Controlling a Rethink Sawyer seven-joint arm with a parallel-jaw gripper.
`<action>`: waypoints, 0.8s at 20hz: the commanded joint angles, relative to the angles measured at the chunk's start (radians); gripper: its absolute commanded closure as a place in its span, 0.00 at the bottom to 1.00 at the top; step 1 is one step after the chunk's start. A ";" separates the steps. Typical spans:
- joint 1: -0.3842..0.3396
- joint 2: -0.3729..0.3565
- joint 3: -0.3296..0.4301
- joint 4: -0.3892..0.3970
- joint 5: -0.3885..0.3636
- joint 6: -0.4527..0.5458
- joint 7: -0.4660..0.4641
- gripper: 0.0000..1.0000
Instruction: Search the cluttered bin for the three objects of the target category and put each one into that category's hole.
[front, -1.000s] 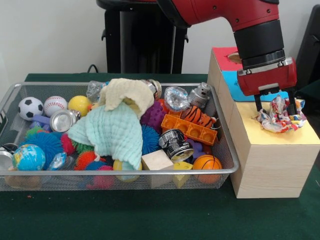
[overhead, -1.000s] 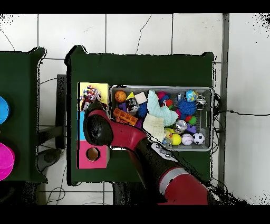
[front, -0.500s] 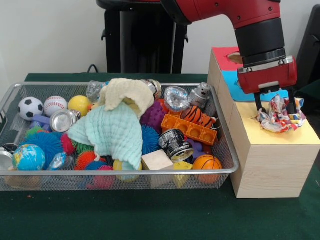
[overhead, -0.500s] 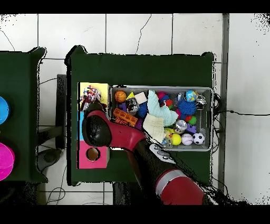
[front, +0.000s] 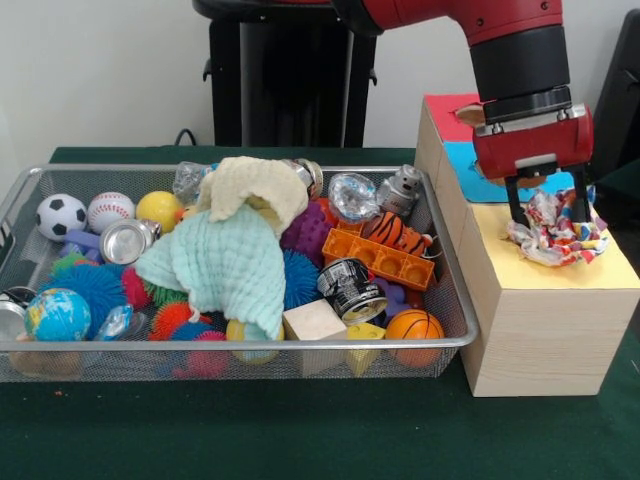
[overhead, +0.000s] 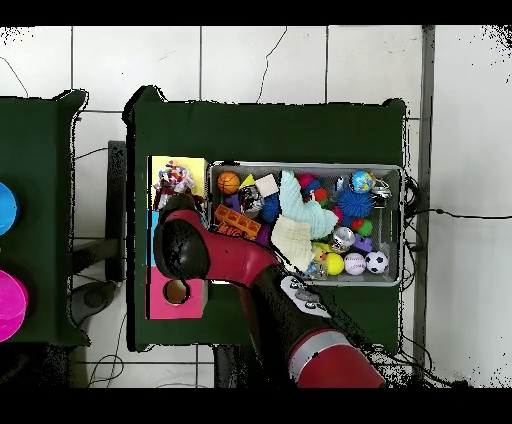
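A crumpled multicoloured cloth (front: 556, 238) lies on the yellow section (front: 600, 275) of the wooden sorting box, also seen from overhead as the cloth (overhead: 172, 180). My gripper (front: 547, 212) hangs right over it, open, with a finger on each side of the bundle's top. In the overhead view the arm's wrist (overhead: 181, 247) hides the gripper. Two more cloths lie in the wire bin (front: 250, 344): a cream one (front: 258, 184) on top of a mint green one (front: 222, 262).
The box also has a blue section (front: 478, 172) and a red section (front: 448, 106) with a round hole (overhead: 177, 291). The bin holds balls, spiky toys, cans (front: 351, 288), an orange brick (front: 378, 256) and wooden blocks (front: 313, 322). Green cloth covers the table.
My gripper has barely moved, its fingers still around the multicoloured cloth, which stays on the yellow section. Nothing in the bin has moved.
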 joint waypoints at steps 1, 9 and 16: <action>-0.057 -0.024 -0.101 -0.055 0.038 0.058 0.170 0.00; -0.090 -0.033 -0.041 -0.022 0.023 0.056 0.204 0.00; -0.066 -0.095 -0.069 0.017 0.035 0.070 0.210 0.00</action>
